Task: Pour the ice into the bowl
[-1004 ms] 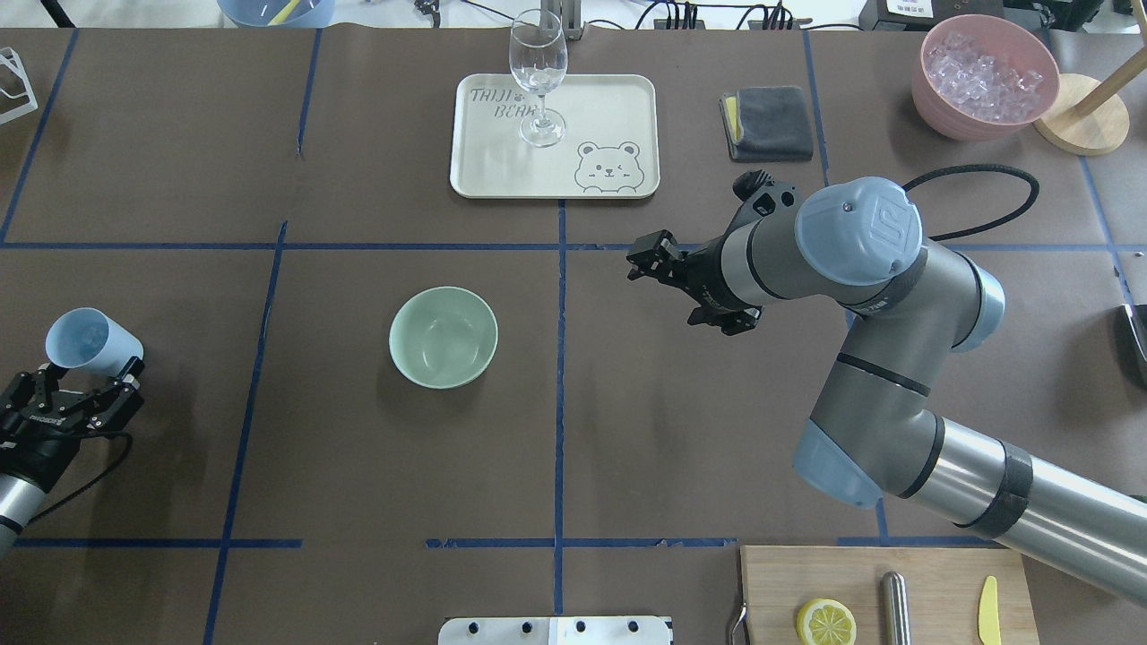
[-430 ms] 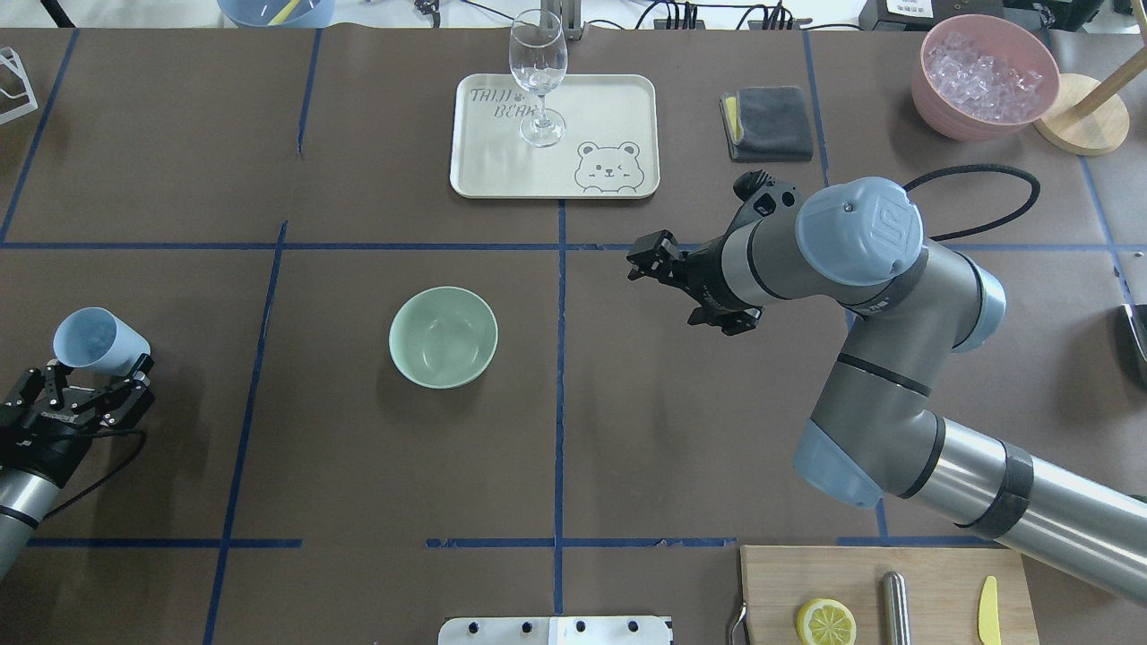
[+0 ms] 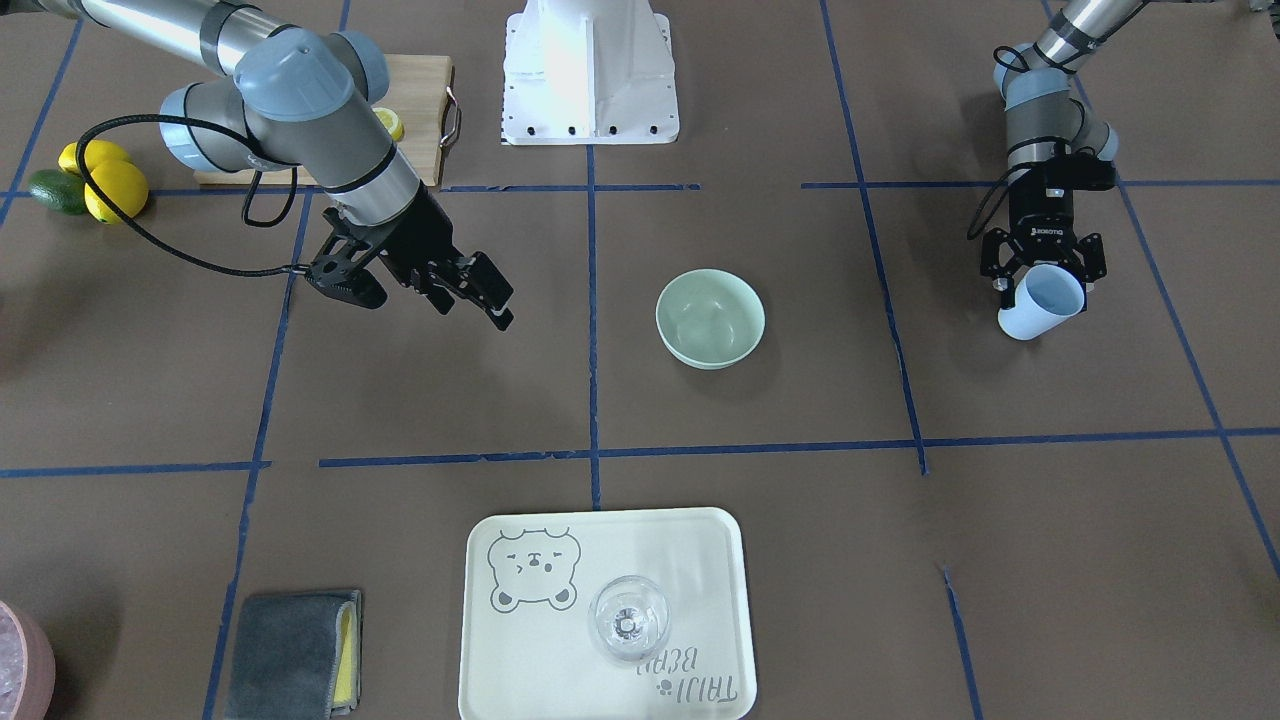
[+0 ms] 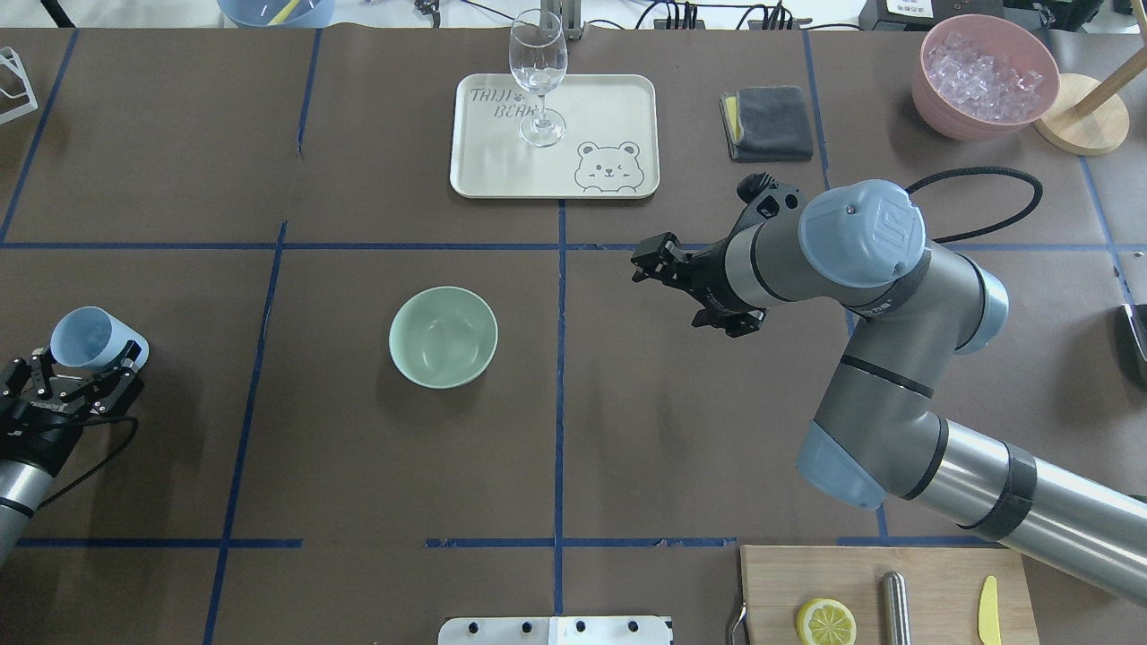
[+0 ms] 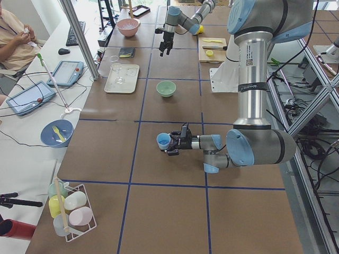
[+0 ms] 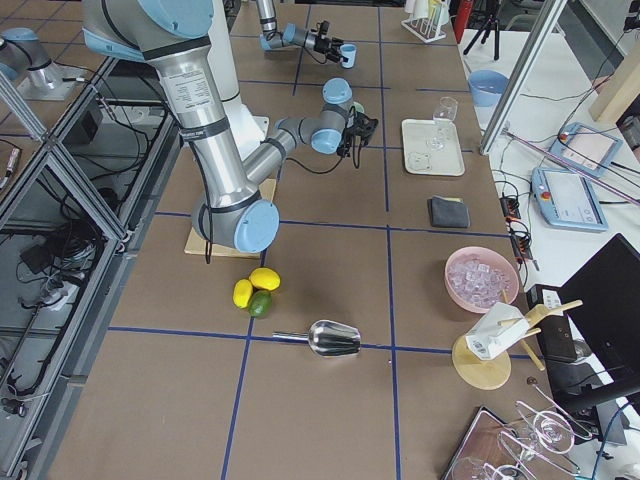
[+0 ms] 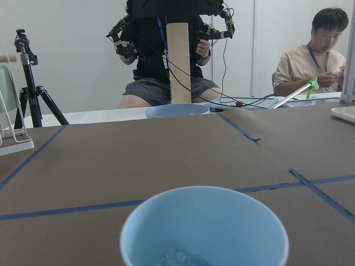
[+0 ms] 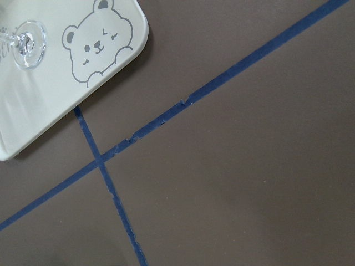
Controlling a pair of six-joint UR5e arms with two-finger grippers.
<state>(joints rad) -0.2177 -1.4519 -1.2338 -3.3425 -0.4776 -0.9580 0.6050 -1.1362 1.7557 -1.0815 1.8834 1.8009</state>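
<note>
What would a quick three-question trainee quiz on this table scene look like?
1. True or false: the mint-green bowl already holds ice.
2. The left tool is open around which item? A) wine glass B) light blue cup C) gray cloth
3. Fill in: the wine glass stands on the ____.

Key:
1. False; the bowl looks empty.
2. B, the light blue cup.
3. The bear-print tray.

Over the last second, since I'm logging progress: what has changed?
The left hand, open around the light blue cup, drifted slightly away from the robot after a small nudge toward the bowl. The right hand barely shifted. Bowl, glass and tray stayed put.
</note>
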